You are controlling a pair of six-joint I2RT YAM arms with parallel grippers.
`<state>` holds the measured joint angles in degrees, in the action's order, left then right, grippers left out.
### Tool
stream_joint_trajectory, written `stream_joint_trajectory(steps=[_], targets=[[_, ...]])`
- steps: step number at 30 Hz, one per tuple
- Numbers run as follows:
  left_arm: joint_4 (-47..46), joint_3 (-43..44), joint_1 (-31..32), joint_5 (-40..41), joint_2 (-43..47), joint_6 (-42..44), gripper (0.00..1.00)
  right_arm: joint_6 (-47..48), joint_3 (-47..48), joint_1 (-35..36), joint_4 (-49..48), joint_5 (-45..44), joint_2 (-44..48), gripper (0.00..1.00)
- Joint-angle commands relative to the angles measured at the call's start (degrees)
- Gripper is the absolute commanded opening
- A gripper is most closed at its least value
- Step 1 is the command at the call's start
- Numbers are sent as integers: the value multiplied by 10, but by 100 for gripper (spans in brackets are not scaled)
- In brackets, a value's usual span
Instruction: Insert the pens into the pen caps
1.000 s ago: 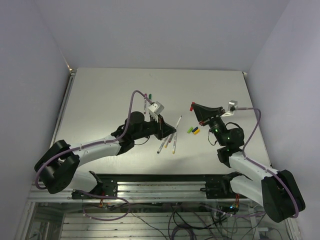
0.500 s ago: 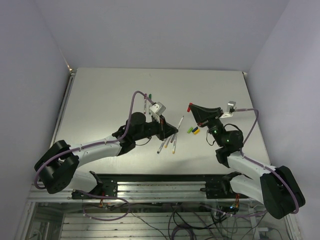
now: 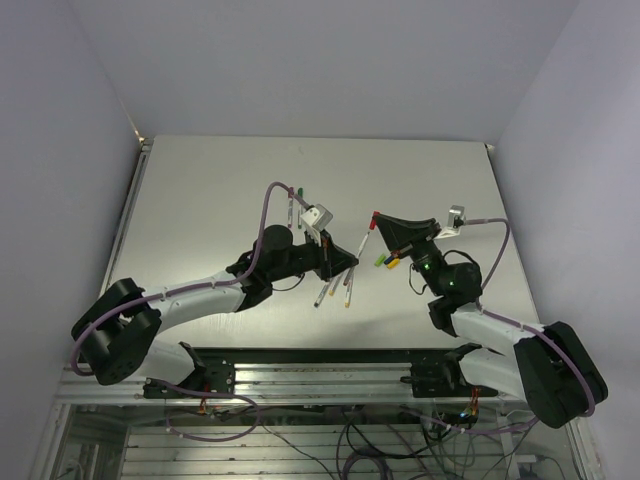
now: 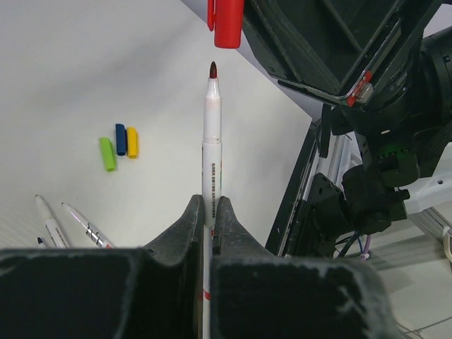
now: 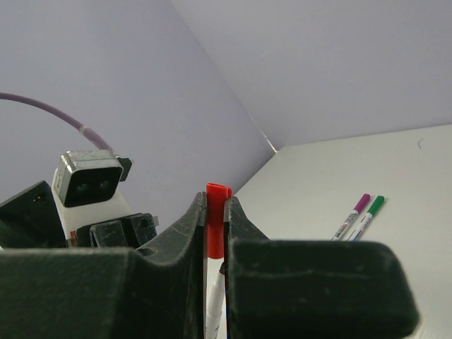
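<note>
1. The pen (image 4: 212, 141), red-tipped, is clamped upright in the closed left gripper (image 4: 207, 205), in the air above the surface (image 4: 70, 70).
2. The red cap (image 4: 228, 21) is pinched in the closed right gripper (image 5: 215, 205). Its mouth is just beyond the pen tip, not touching.
3. In the left wrist view the cap sits slightly to one side of the tip, so the axes likely need aligning first.
4. The push should then run straight along the pen, slowly, with both grips firm.

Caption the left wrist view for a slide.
Left jaws grip the red-tipped pen, its tip just short of the red cap.
</note>
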<state>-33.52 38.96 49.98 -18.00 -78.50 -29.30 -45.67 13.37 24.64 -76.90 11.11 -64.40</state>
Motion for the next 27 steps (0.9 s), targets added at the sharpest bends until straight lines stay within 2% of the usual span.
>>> stream_joint_trajectory(steps=[1,27], targets=[[-37,16,4,1,-3,-1,7,0,-6,8,-28,-3,-3,0],[-33,5,4,10,19,5,7,21,-10,18,-5,-10,15,0]])
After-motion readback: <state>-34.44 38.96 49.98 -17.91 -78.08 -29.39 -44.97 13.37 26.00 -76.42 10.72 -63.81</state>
